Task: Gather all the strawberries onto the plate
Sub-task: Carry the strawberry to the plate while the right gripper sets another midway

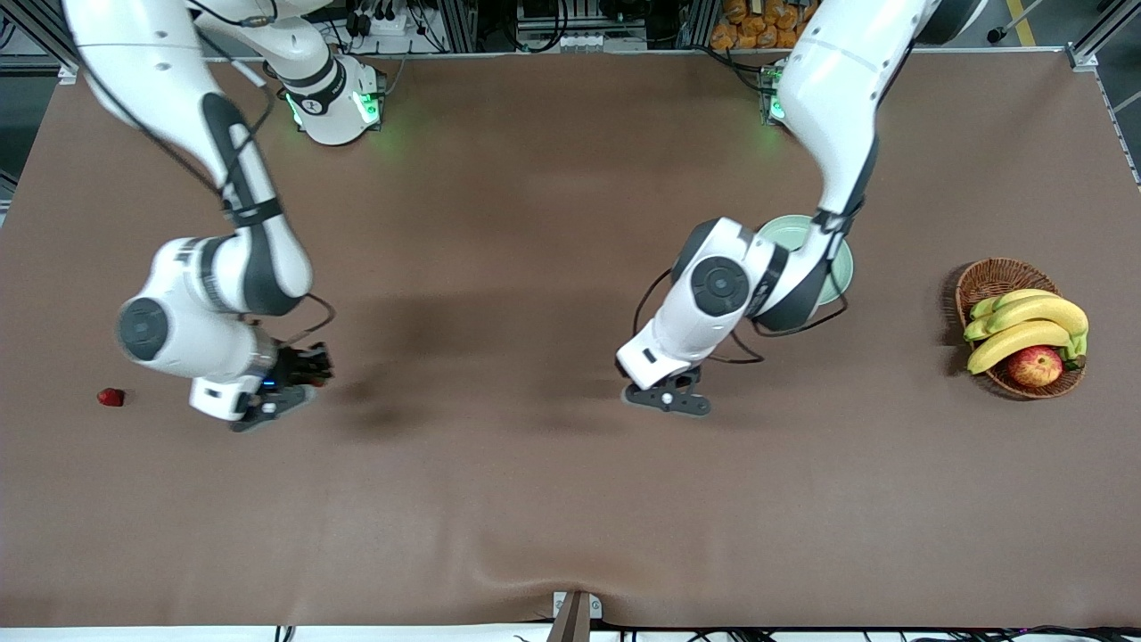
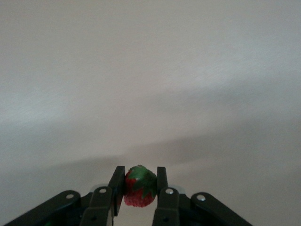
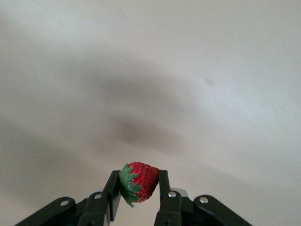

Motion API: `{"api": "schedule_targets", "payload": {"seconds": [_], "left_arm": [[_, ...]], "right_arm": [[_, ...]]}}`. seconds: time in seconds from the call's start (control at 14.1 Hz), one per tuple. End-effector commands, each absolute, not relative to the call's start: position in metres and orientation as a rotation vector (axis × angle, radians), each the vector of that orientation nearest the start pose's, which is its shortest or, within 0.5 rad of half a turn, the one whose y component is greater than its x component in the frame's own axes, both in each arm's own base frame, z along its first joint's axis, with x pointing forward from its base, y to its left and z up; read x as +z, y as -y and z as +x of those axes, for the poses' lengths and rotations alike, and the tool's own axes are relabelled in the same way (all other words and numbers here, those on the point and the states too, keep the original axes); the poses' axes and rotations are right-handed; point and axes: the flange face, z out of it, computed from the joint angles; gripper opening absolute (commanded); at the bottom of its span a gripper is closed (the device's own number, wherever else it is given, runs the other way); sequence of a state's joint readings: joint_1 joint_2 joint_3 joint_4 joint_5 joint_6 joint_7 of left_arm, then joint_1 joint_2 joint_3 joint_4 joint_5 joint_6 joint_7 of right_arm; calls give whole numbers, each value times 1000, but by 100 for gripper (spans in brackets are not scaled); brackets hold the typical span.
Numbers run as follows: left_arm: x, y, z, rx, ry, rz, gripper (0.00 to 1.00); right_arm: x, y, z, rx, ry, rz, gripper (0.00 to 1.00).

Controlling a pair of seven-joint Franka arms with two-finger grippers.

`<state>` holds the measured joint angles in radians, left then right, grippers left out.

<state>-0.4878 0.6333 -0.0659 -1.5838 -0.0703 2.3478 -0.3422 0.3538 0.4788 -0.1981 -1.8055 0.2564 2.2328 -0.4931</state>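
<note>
Plate (image 1: 841, 259) sat half hidden under your left arm; left gripper (image 2: 139, 188) and right gripper (image 3: 138, 183) each pinched a strawberry (image 2: 139, 192), caps differing.

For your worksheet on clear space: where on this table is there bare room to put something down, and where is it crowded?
Bare cloth lies between the plate and the basket, and along the whole strip nearest the camera. It is crowded at the plate, where the left arm overhangs it, and by the loose strawberry beside the right tool.
</note>
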Motion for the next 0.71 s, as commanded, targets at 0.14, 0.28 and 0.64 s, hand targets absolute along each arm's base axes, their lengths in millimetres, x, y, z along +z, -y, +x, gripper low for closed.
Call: {"api": "schedule_targets", "payload": {"seconds": [0.14,0.28,0.64], "left_arm": [[295,314,567,-41,-202,-3237,0],[299,296,556,-20,-174,-3229,0],[303,257,518,40,-129,-3204,0]], "right_arm": [[288,-219,630,-56,836,-2886,0],[289,-269,622,-68,781,-2855,0],[278,-354,596,-110,655,-2830,0]]}}
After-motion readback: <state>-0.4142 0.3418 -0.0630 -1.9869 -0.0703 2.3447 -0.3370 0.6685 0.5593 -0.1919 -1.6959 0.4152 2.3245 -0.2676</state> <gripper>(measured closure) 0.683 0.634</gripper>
